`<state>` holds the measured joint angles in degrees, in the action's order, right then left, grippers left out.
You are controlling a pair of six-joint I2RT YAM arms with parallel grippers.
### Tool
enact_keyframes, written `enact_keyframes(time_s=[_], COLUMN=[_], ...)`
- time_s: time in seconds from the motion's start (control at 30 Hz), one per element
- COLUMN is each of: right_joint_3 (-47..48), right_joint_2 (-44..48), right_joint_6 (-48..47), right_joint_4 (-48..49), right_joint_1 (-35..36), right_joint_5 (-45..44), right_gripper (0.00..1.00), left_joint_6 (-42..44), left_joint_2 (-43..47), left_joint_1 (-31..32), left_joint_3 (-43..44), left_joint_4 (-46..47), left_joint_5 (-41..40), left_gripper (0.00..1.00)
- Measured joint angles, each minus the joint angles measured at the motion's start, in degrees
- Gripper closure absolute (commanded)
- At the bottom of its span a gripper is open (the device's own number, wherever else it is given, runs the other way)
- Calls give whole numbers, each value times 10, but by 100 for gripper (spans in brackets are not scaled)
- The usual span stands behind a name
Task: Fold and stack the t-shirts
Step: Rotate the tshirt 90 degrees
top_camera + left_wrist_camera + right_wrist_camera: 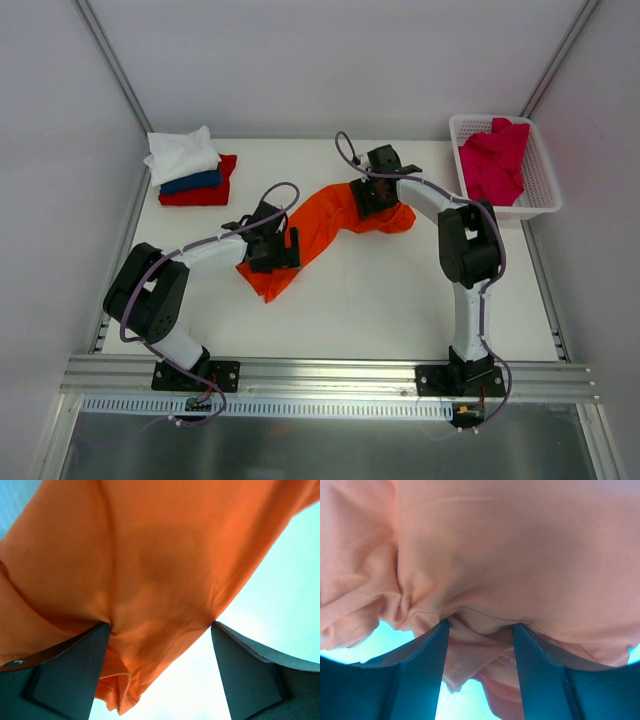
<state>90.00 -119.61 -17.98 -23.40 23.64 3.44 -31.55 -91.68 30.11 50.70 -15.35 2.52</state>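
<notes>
Left hand (pixel 159 672): orange t-shirt (pixel 318 228) is gripped at its lower end | right hand (pixel 480 670): upper end is pinched | shirt is stretched over table (pixel 380 300)

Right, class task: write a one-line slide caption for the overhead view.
Both hands, left hand and right hand, grip opposite ends of the orange t-shirt, lying crumpled on the table.

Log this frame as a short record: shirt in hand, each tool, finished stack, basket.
shirt in hand: orange t-shirt, bunched, stretched between both arms over the table
left tool: cloth between wide-set fingers
right tool: cloth fold between fingers
finished stack: white on dark blue on red, far left corner
basket: crimson-pink t-shirt inside, unfolded
</notes>
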Motion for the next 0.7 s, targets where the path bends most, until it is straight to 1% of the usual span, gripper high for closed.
enact_keyframes(time_s=[0.3, 0.43, 0.57, 0.7], right_joint_3=[205, 269, 312, 326], right_joint_2=[-103, -136, -162, -175], right_joint_6=[-80, -104, -118, -120], right_joint_4=[-79, -110, -130, -138], right_joint_1=[-18, -19, -20, -22], right_joint_5=[52, 65, 78, 92], right_gripper=[42, 42, 41, 41], left_joint_6=[-41, -57, -74, -88], left_joint_2=[12, 12, 9, 4], left_joint_1=[33, 50, 71, 91], left_joint_3=[-25, -28, -30, -30], left_joint_4=[43, 58, 73, 87], left_joint_5=[0, 1, 2, 4], left_gripper=[15, 15, 15, 15])
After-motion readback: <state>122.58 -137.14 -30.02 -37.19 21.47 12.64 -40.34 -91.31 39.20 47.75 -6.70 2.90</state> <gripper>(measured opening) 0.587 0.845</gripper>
